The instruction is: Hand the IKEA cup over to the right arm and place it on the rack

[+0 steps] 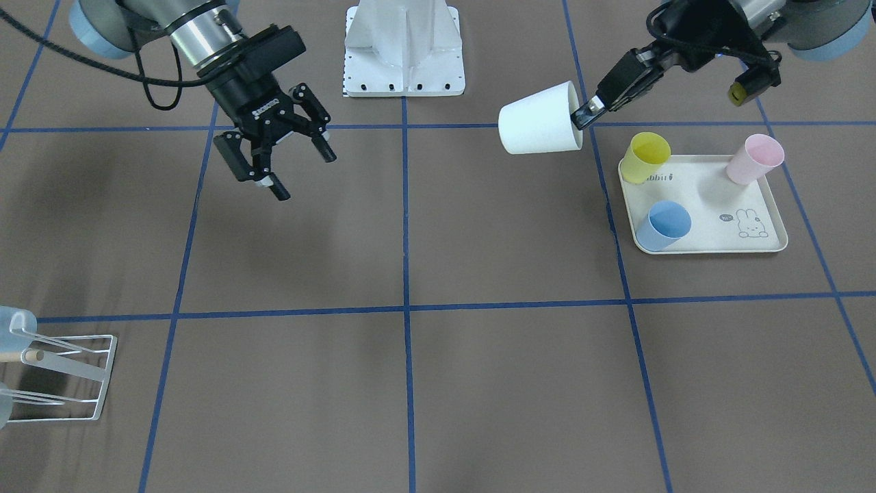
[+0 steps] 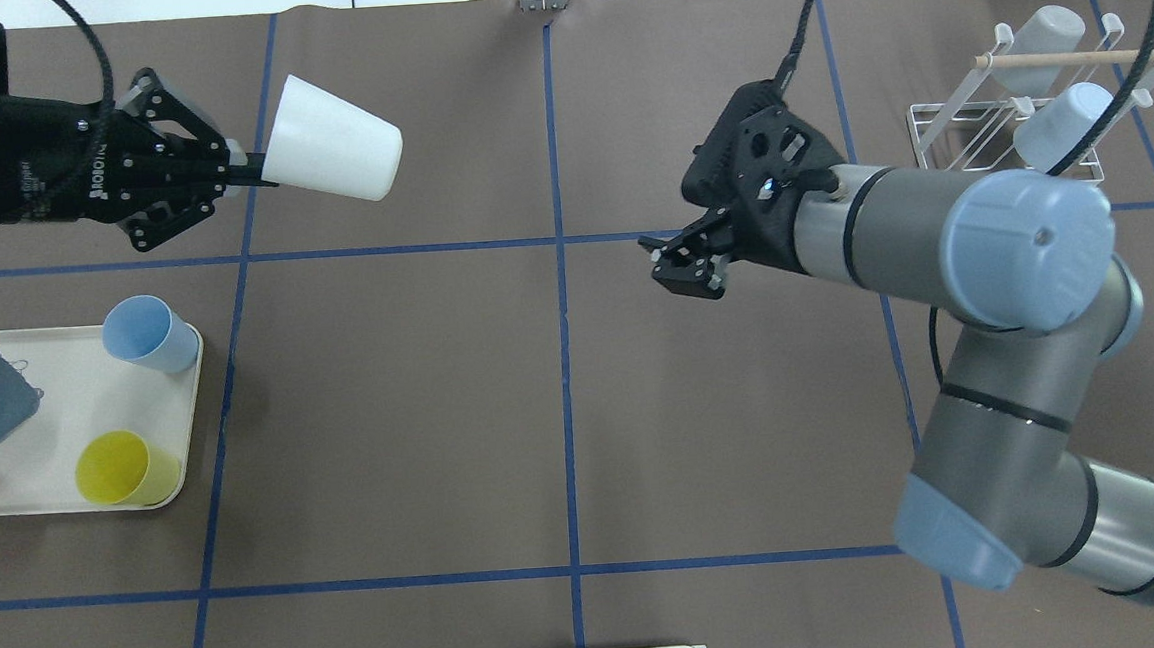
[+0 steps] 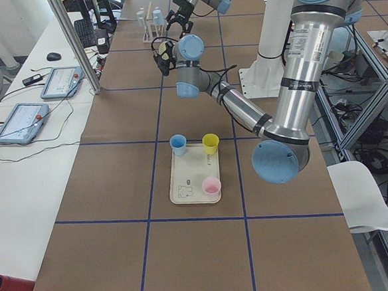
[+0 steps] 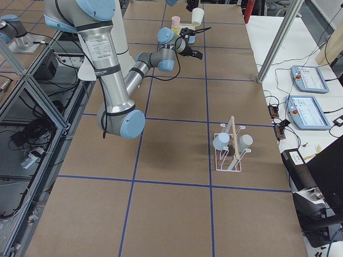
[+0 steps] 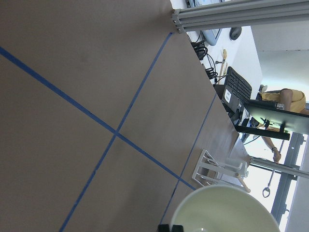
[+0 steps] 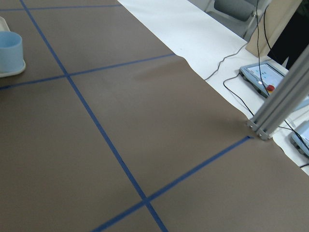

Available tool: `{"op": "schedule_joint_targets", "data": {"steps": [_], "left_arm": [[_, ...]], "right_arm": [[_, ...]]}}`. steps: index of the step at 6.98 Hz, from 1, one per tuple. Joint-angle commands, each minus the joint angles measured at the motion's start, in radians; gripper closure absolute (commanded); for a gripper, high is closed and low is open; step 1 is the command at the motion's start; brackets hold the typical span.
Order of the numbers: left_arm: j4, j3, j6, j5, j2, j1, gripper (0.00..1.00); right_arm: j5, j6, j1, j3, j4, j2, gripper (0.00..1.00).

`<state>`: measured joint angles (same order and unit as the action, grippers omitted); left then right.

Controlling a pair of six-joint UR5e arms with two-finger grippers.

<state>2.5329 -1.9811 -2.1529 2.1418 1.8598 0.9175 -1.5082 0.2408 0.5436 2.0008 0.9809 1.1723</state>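
One white cup (image 1: 540,122) hangs sideways above the tabletop (image 1: 479,239), rim pinched by the left gripper (image 1: 582,116), while the right gripper (image 1: 305,174) hovers empty, fingers (image 1: 241,163) spread wide.

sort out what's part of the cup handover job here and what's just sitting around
In the job: white cup, left gripper holding it, open right gripper, rack.

Just there: tray with yellow cup, pink cup and blue cup; two pale cups already on the rack.
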Motion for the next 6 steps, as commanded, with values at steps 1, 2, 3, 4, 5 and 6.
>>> {"op": "schedule_joint_targets", "data": {"steps": [1, 2, 3, 4, 5, 6], "left_arm": [[-0.1, 0.005, -0.066, -0.081, 0.09, -0.066, 1.0], [-0.127, 0.007, -0.086, -0.121, 0.105, -0.107, 1.0], [-0.132, 0.008, -0.088, -0.149, 0.116, -0.133, 1.0], [-0.132, 0.005, -0.088, -0.154, 0.117, -0.156, 1.0], [-0.132, 0.004, -0.088, -0.155, 0.131, -0.17, 1.0], [-0.132, 0.002, -0.088, -0.167, 0.136, -0.192, 1.0]], "right_arm": [[0.176, -0.009, -0.109, -0.026, 0.002, -0.083, 0.0], [0.184, -0.017, -0.119, -0.028, 0.001, -0.089, 0.0], [0.184, -0.026, -0.126, -0.028, 0.001, -0.109, 0.0], [0.184, -0.031, -0.131, -0.028, 0.001, -0.12, 0.0], [0.183, -0.053, -0.132, -0.028, 0.002, -0.12, 0.0], [0.183, -0.087, -0.14, -0.028, 0.001, -0.12, 0.0]]}}
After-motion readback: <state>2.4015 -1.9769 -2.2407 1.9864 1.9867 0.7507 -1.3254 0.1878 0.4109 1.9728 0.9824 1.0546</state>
